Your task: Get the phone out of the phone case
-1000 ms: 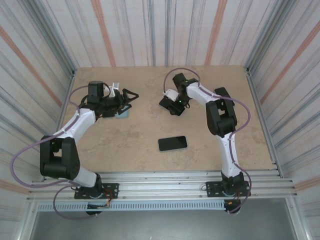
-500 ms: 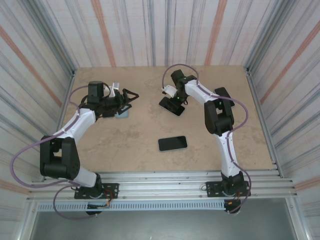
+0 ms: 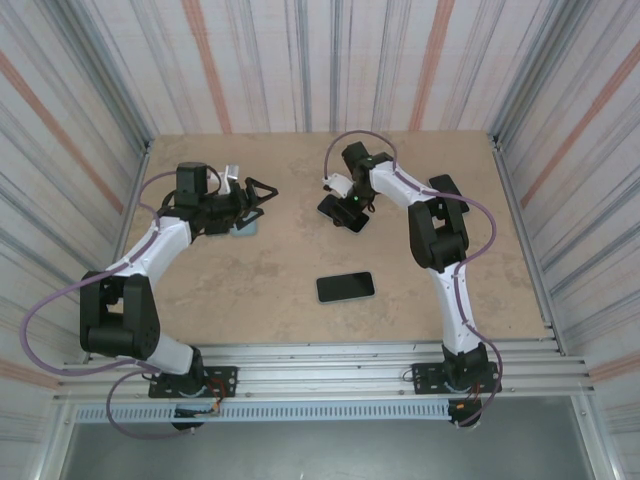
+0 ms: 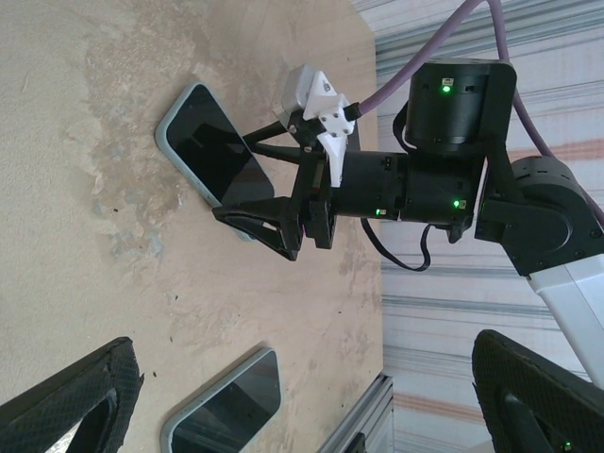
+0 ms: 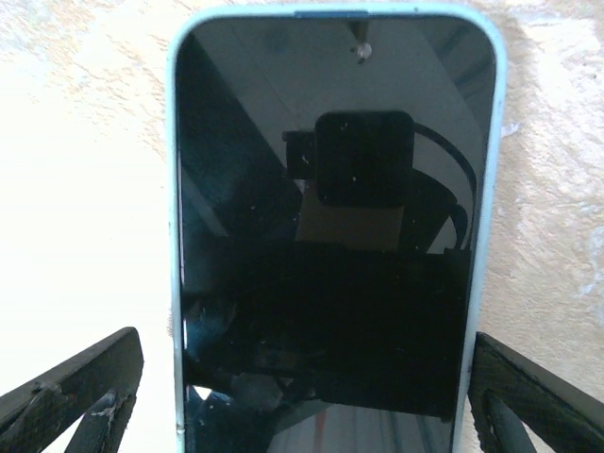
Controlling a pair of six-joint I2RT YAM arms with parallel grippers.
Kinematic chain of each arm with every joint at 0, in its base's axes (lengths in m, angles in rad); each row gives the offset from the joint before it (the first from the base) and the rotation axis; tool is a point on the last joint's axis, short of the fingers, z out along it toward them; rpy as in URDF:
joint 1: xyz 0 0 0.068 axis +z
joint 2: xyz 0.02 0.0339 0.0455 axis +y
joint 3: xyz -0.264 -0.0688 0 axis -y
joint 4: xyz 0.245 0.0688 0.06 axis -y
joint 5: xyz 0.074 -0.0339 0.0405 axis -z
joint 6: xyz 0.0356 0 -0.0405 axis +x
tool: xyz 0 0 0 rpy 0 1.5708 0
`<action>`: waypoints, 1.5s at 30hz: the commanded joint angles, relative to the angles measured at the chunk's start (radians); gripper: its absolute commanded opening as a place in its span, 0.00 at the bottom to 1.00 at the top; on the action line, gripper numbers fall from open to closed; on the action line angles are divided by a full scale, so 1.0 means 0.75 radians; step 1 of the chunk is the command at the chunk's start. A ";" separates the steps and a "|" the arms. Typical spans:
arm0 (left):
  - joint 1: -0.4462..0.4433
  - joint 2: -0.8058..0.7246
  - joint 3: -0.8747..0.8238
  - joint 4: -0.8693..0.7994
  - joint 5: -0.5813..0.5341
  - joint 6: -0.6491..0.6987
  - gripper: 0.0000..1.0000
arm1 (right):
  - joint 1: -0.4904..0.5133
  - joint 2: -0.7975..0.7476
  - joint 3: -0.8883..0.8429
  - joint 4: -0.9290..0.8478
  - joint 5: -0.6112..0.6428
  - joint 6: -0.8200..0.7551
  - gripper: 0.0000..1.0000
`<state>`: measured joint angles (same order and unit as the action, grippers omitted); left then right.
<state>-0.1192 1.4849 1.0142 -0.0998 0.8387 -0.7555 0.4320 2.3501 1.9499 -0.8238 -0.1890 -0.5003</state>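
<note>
A phone (image 5: pixel 330 217) with a dark screen lies face up on the table, a light-blue phone case rim (image 5: pixel 176 236) around its edge. My right gripper (image 5: pixel 304 363) stands open astride it, one finger (image 5: pixel 80 387) on each long side with a gap to the rim. From above, the right gripper (image 3: pixel 347 204) sits low over this phone (image 3: pixel 338 214) in the far middle. In the left wrist view the same phone (image 4: pixel 212 151) shows with the right gripper (image 4: pixel 241 181) around its near end. My left gripper (image 3: pixel 263 191) hangs open at the far left, holding nothing.
A second dark-screened phone (image 3: pixel 345 287) with a grey rim lies in the middle of the tan table (image 3: pixel 250 290), also seen as the second phone (image 4: pixel 226 401). A light-blue object (image 3: pixel 243 228) lies partly under the left arm. Striped walls close in three sides.
The right wrist drew back toward the far side, then settled again over the phone, its jaws a little wider. The left arm has not moved.
</note>
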 commanded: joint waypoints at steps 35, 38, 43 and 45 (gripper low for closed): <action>-0.009 0.045 0.037 -0.023 0.035 0.050 0.94 | 0.046 0.084 -0.024 -0.035 0.177 0.093 0.86; -0.009 0.051 0.041 -0.024 0.035 0.049 0.94 | 0.046 0.094 -0.012 -0.028 0.186 0.092 0.84; -0.009 0.051 0.039 -0.026 0.036 0.050 0.94 | 0.046 0.115 0.013 -0.047 0.200 0.086 0.74; -0.009 0.049 0.037 -0.026 0.037 0.050 0.94 | 0.044 0.107 0.012 -0.045 0.188 0.095 0.67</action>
<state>-0.1192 1.5169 1.0157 -0.1074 0.8459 -0.7364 0.4599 2.3631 1.9659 -0.8501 -0.0666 -0.4465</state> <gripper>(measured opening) 0.942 0.749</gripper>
